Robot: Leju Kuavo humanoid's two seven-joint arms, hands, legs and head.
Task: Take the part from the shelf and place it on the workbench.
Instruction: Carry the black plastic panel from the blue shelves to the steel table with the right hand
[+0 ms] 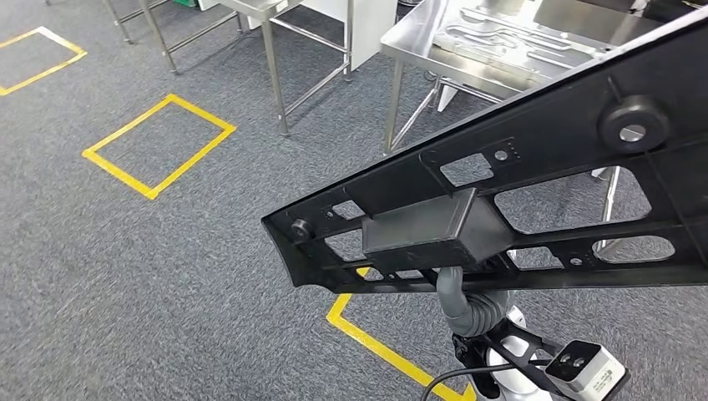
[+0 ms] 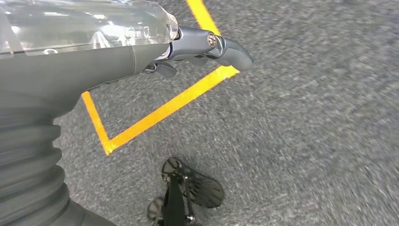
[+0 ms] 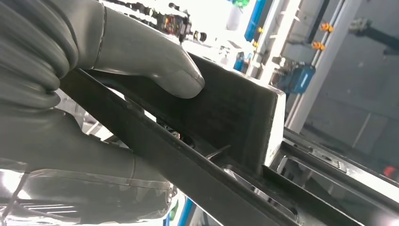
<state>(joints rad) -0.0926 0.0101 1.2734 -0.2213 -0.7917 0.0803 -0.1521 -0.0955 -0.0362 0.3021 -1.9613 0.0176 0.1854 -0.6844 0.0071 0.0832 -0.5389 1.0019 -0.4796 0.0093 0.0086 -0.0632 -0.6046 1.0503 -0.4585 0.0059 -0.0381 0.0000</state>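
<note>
Hidden: the part (image 1: 534,184) runs off the head view's right edge, and it covers most of the right hand (image 3: 117,52).
Count: one part; two steel surfaces (image 1: 467,50) beyond the part; three yellow floor boxes (image 1: 159,146) (one half covered by the part).
Part: long black frame with cut-outs, a boxy block at its middle, held tilted above the carpet.
Right fingers: thumb (image 3: 179,80) pressed on the block, gripping the part.
Left hand (image 2: 202,47): fingers curled, holding nothing, above the carpet.

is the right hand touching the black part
Touching. The right wrist view shows the right hand's thumb pressed flat on the black part, with no gap between them.
</note>
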